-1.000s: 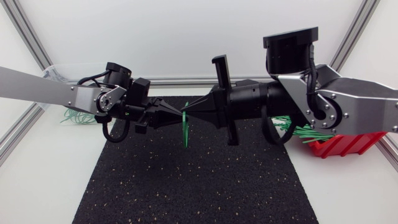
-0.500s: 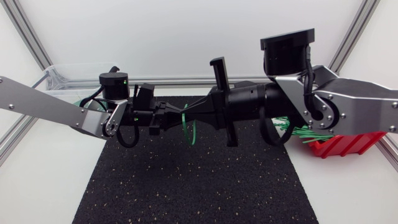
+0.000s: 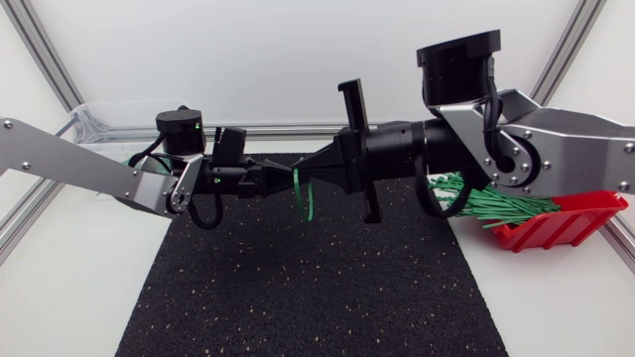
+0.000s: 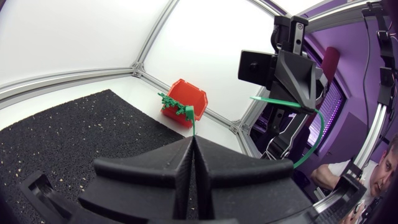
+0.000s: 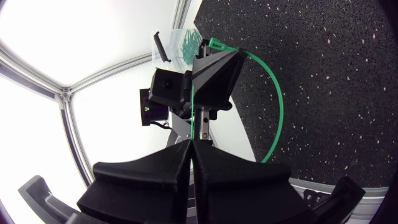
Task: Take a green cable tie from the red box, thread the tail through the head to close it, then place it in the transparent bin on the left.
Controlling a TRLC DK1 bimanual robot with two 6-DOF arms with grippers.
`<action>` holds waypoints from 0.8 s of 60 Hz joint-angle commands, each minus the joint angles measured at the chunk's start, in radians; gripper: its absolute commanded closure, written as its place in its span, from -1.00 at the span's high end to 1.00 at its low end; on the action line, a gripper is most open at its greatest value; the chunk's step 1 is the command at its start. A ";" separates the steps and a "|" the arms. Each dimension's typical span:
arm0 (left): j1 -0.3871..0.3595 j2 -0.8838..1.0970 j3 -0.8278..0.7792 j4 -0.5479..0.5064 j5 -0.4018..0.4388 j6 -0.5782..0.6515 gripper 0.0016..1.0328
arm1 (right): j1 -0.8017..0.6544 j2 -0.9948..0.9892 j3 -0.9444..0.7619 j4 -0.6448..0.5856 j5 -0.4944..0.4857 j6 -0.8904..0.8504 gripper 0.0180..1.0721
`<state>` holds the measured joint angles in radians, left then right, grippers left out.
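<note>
Though looped above the speckled black rubber mat (image 3: 298, 293), the thin green plastic cable tie (image 3: 309, 204) is not yet binned.
Left black wedge gripper (image 3: 286, 178) and right black wedge gripper (image 3: 299, 178) both clench it mid-frame (threading unconfirmed); transparent plastic bin (image 3: 94, 111) waits upper left.

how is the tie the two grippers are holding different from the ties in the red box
The held tie is bent into a curve; the ties in the red box lie straight. The held tie is alone, in the air, pinched by the left gripper and right gripper; the ties lie heaped together. All are green.
</note>
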<state>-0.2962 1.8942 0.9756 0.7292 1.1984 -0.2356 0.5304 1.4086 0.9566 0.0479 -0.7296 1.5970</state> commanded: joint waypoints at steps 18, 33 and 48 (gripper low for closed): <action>0.020 -0.003 0.017 0.075 0.003 -0.126 -0.94 | -0.027 0.064 0.042 -0.016 -0.019 0.095 -0.90; 0.025 -0.003 0.014 0.098 0.030 -0.156 -0.94 | -0.018 0.066 0.059 -0.023 -0.028 0.101 -0.90; 0.000 -0.043 -0.003 0.099 0.046 -0.185 -0.94 | -0.012 0.010 0.053 -0.042 -0.028 0.101 -0.90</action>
<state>-0.2844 1.8885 0.9752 0.8066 1.2289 -0.3851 0.5095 1.4544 0.9920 0.0212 -0.7521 1.6547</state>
